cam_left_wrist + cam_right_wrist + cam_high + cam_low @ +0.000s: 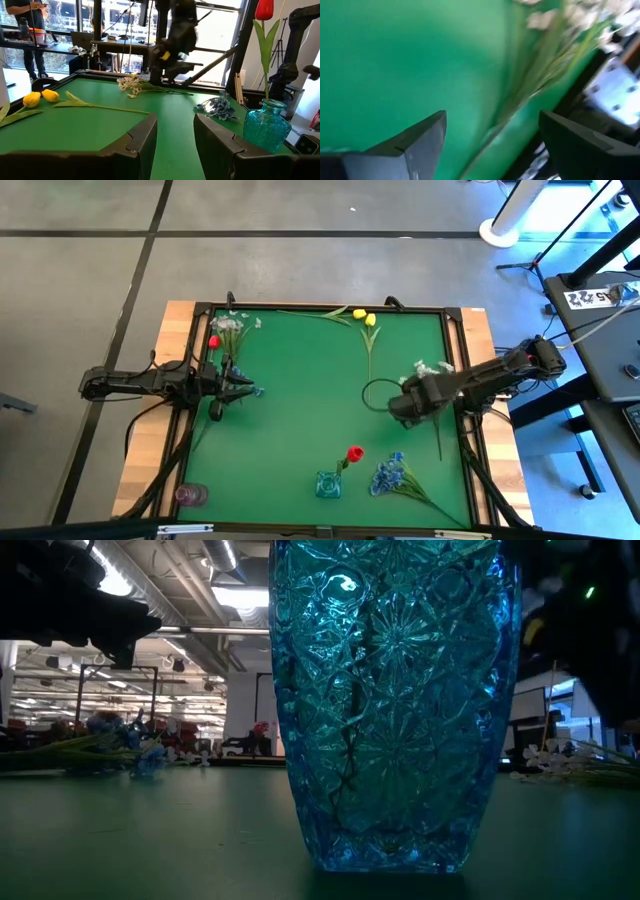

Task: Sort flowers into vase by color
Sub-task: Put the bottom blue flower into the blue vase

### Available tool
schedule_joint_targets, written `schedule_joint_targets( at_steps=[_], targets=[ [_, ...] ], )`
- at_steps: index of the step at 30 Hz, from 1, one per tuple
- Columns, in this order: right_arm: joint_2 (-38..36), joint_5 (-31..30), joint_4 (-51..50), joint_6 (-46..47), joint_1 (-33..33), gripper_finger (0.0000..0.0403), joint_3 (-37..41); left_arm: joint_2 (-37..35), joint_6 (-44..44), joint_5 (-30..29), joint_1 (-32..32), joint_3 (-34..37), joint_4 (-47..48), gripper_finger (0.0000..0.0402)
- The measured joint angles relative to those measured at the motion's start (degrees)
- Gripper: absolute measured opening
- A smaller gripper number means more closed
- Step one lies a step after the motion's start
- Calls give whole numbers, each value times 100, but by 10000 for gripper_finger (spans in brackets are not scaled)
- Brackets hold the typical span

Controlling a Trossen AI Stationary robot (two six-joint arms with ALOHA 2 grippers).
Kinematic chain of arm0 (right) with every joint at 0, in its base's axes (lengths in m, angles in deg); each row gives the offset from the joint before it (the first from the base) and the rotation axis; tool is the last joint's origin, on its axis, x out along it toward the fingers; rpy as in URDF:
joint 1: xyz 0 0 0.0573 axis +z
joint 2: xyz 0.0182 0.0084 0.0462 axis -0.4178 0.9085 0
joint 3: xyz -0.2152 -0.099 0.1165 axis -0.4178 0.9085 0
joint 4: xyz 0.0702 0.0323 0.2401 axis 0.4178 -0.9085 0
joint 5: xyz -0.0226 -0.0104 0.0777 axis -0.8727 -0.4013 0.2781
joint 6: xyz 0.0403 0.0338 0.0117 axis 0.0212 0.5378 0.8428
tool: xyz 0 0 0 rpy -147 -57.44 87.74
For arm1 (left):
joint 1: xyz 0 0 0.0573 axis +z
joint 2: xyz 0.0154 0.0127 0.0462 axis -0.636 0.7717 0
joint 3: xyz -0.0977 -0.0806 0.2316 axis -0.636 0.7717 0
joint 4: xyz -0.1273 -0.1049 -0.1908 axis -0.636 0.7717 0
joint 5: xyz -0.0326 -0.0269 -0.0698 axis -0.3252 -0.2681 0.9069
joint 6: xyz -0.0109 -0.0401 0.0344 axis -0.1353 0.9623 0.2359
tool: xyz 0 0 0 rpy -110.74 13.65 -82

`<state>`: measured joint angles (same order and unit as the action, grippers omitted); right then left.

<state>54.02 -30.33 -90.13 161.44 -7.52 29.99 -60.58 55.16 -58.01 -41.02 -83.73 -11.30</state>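
Left wrist view only: yellow tulips [41,97]

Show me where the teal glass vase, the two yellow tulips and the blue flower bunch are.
teal glass vase [327,484]: high view, on its body.
yellow tulips [364,316]: high view, on the blossoms.
blue flower bunch [389,475]: high view, on the blue blooms.

Open-plan lab: ceiling ducts [190,600], equipment benches [50,46].
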Motion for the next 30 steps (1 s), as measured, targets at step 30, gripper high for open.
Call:
schedule_joint_targets(
  at_steps=[30],
  targets=[
    [2107,-120,3753,775,3897,240,-746,0,-1,-1,0,0,0,125]
  ],
)
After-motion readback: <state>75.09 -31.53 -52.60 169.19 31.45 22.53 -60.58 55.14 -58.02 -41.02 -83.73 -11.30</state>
